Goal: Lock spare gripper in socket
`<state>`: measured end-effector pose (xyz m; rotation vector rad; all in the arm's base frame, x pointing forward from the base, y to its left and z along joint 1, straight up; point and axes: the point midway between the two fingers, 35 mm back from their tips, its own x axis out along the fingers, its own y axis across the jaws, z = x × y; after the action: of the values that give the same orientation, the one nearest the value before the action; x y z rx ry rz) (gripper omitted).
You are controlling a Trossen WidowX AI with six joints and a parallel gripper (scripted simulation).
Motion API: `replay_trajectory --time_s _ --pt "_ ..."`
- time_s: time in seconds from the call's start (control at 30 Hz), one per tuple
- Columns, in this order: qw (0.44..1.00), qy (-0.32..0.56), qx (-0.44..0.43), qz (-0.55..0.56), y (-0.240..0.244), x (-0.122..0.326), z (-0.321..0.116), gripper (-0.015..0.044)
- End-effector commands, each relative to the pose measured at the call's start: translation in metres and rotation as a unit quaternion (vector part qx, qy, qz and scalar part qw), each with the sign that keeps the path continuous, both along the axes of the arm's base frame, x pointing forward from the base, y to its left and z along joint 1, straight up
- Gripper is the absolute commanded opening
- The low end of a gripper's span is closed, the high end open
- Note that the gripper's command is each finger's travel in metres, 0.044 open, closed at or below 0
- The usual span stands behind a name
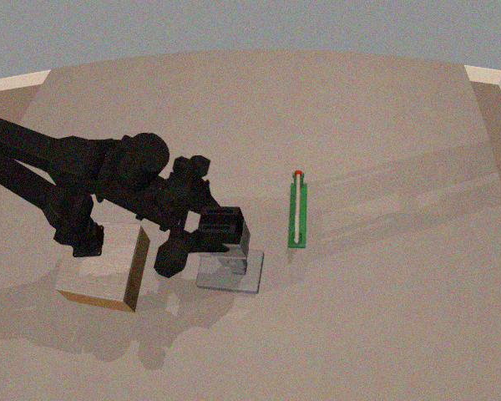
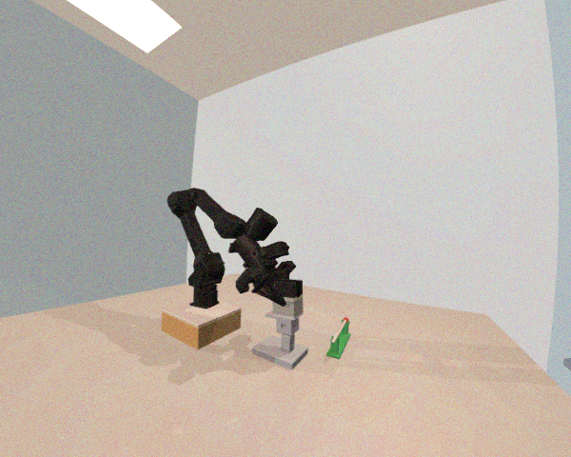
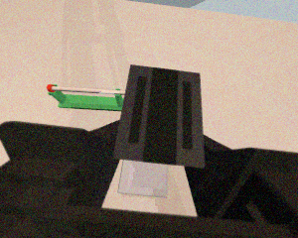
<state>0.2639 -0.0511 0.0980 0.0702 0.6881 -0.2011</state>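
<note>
You're docking the spare (image 1: 225,224) (image 2: 289,306) (image 3: 161,116) — clamped in your gripper (image 1: 214,235) (image 2: 288,295) — over the socket (image 1: 240,266) (image 2: 286,326). Confirm it's seated before you let go, then fetch the pin (image 1: 297,207) (image 2: 340,329) (image 3: 89,90).

Single black arm (image 1: 143,159) (image 2: 219,211) was bent at a high elbow, its forearm sloping downward to the wrist. Wrist section (image 2: 256,255) was tilted obliquely, neither vertical nor level, and pointed down and outward from the base. Gripper (image 1: 216,230) (image 2: 289,290) (image 3: 154,124) was at the low end of the arm, well below the elbow. Fingers were closed on an object, part-way apart rather than fully together. Exact fingertip contact was indistinct, dark against dark.
</note>
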Motion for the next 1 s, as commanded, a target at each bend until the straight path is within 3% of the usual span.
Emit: replay_trajectory --time_s 0.0,0.53,0.97 --pt "1.000 0.000 0.000 0.000 0.000 0.000 0.000 0.0026" --pt "1.000 0.000 0.000 0.000 0.000 0.000 0.000 0.0440" --pt "1.000 0.006 0.001 0.000 0.001 -0.004 0.020 0.0440"
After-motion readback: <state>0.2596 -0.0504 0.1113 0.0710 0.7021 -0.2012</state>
